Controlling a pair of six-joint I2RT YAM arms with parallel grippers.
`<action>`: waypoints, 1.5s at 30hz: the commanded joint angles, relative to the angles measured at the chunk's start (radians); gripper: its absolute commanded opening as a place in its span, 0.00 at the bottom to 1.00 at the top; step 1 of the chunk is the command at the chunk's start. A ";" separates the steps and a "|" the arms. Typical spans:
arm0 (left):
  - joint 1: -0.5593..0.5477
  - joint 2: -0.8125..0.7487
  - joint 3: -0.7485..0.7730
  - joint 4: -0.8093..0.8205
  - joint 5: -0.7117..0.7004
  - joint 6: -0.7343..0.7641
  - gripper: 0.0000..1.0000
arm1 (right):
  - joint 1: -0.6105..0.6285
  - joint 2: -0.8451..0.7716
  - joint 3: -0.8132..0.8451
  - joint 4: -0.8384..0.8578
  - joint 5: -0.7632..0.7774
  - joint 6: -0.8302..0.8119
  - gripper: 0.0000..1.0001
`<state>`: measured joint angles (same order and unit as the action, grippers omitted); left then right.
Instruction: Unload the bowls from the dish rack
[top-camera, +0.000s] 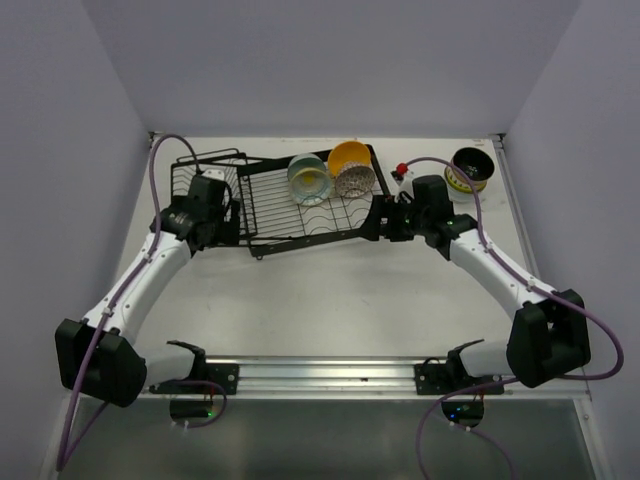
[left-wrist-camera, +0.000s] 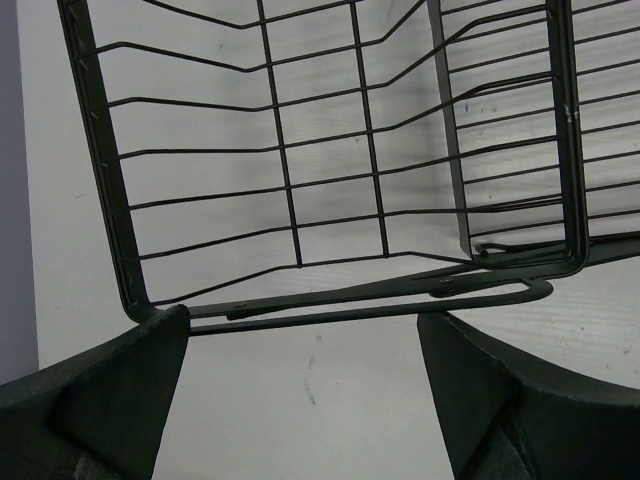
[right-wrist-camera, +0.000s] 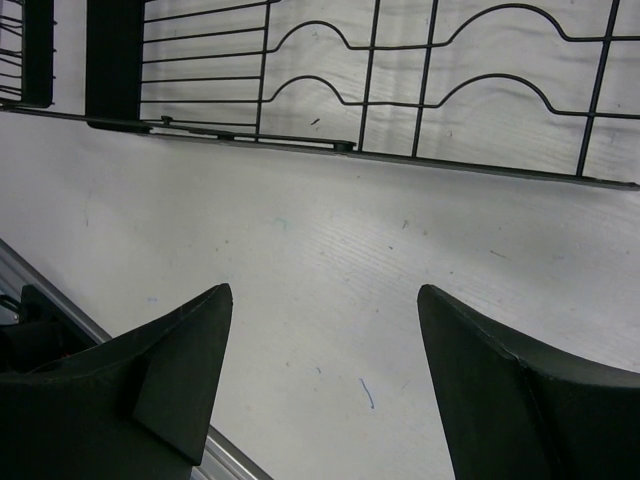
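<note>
The black wire dish rack (top-camera: 275, 205) lies across the back middle of the table. Four bowls stand in its right half: two pale teal ones (top-camera: 309, 181), an orange-yellow one (top-camera: 349, 155) and a brown-speckled one (top-camera: 355, 181). My left gripper (top-camera: 232, 222) is at the rack's left end. In the left wrist view it (left-wrist-camera: 303, 322) is open, with the rack's bottom bar (left-wrist-camera: 354, 293) running just past its fingertips. My right gripper (top-camera: 373, 228) is at the rack's right front corner. In the right wrist view it (right-wrist-camera: 320, 300) is open over bare table, short of the rack's edge (right-wrist-camera: 112, 60).
A stack of bowls (top-camera: 470, 168), a dark one on top of a yellow one, sits on the table at the back right. A small white bottle with a red cap (top-camera: 404, 177) stands between the rack and that stack. A metal rail (top-camera: 320, 372) runs along the near edge.
</note>
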<state>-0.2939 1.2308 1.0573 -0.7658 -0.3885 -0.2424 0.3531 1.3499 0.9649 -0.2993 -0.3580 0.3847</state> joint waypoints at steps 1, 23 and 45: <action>0.067 0.025 0.089 0.129 -0.023 -0.008 0.99 | -0.011 -0.021 0.031 0.019 -0.013 0.000 0.79; 0.075 -0.257 -0.113 0.436 0.502 0.051 1.00 | 0.023 0.198 0.279 0.155 0.158 0.230 0.77; 0.009 -0.378 -0.301 0.545 0.352 0.041 1.00 | 0.106 0.590 0.555 0.200 0.700 0.703 0.75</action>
<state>-0.2535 0.8661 0.7605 -0.2520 0.0269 -0.2161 0.4637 1.8999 1.4528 -0.1188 0.2325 1.0222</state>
